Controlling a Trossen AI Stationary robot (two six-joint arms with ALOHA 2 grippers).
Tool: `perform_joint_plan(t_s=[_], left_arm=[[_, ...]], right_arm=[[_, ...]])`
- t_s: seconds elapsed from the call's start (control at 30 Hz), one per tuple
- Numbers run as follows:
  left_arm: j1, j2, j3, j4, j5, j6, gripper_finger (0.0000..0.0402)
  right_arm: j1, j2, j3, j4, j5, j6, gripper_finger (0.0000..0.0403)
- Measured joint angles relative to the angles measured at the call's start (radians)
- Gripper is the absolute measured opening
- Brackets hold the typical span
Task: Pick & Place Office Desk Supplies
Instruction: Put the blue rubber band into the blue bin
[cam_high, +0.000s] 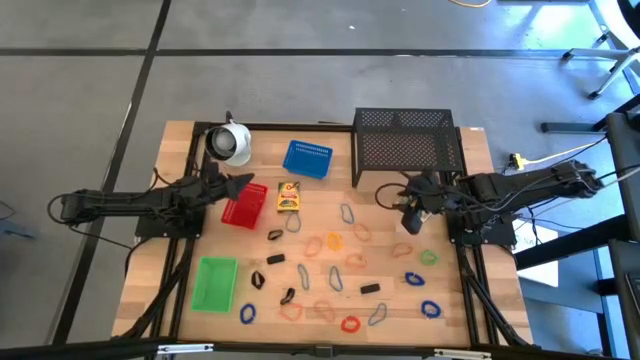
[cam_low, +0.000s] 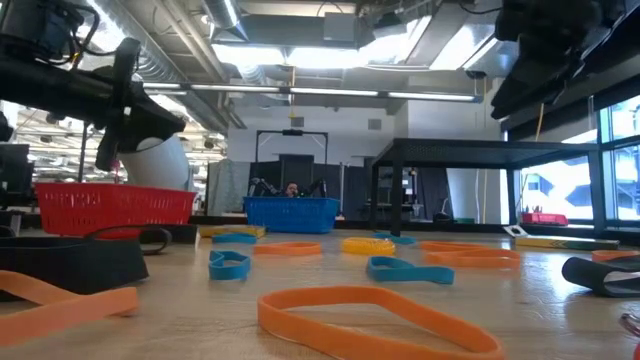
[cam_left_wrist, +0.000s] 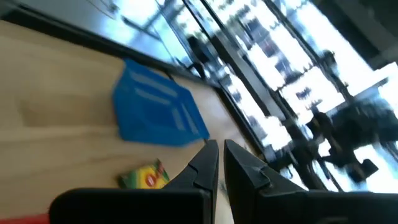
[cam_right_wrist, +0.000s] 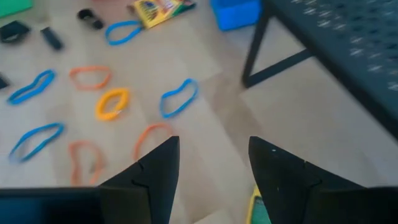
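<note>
We are cataloguing the worktop (cam_high: 180, 150) from left to right, as the overhead view lays it out.

Left hand (cam_high: 240, 183): we are finding it hovering above the red tray (cam_high: 243, 206), near the tray's far edge, fingers pinched narrow and carrying nothing that we can see. The white cup-like object (cam_high: 231, 143) is standing just beyond it.

Green tray (cam_high: 214, 283): sitting at the near left, well apart from both hands.

Blue tray (cam_high: 306, 159) and small yellow box (cam_high: 289, 196): lying toward the middle, the box between the red tray and the loose items, its long axis running near to far.

Loose supplies: coloured band loops (cam_high: 331, 241) and small black clips (cam_high: 276, 259) are spreading over the middle and near right of the worktop.

Black mesh rack (cam_high: 407, 146): standing at the far edge, right of centre.

Right hand (cam_high: 411, 218): hanging in front of the rack, jaws parted about halfway and empty. We are judging it the nearer arm for the loops. An orange loop (cam_high: 402, 250) is lying just nearward of it, and a green loop (cam_high: 428, 257) beside that. In the right wrist view a yellow-green box (cam_right_wrist: 256, 208) is showing under one finger (cam_right_wrist: 286, 177), so we are reading the coming move as a short drop downward and slightly nearward.
</note>
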Motion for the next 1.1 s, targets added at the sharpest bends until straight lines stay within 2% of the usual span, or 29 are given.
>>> perform_joint_plan(t_s=[0.17,0.27,0.37,0.5,0.63,0.77,0.9,1.1], left_arm=[[0.002,0.005,0.000,0.061,-0.097,0.029,0.0017],[0.002,0.008,0.001,0.152,-0.099,0.089,0.0019],[0.002,0.014,0.025,0.191,-0.044,0.163,0.0034],[0.002,0.047,0.085,0.198,0.045,0.215,0.0073],[0.002,0.132,0.151,0.192,0.217,0.281,0.0115],[-0.002,0.273,0.231,0.127,0.369,0.371,0.0141],[-0.031,0.433,0.337,0.003,0.456,0.473,0.0147],[-0.083,0.657,0.531,-0.319,0.493,0.644,0.0148]], right_arm=[[-0.056,0.000,0.000,0.025,0.010,0.005,0.0194],[-0.091,0.000,0.000,0.035,0.009,0.005,0.0194],[-0.116,0.000,0.000,0.040,0.009,0.039,0.0194],[-0.138,0.000,0.000,0.039,0.004,0.122,0.0194],[-0.151,0.000,0.000,0.038,-0.020,0.146,0.0194],[-0.163,0.000,0.000,0.038,-0.020,0.147,0.0194],[-0.175,0.000,0.000,0.038,-0.020,0.134,0.0194],[-0.184,0.001,0.000,0.038,-0.018,0.133,0.0194]])
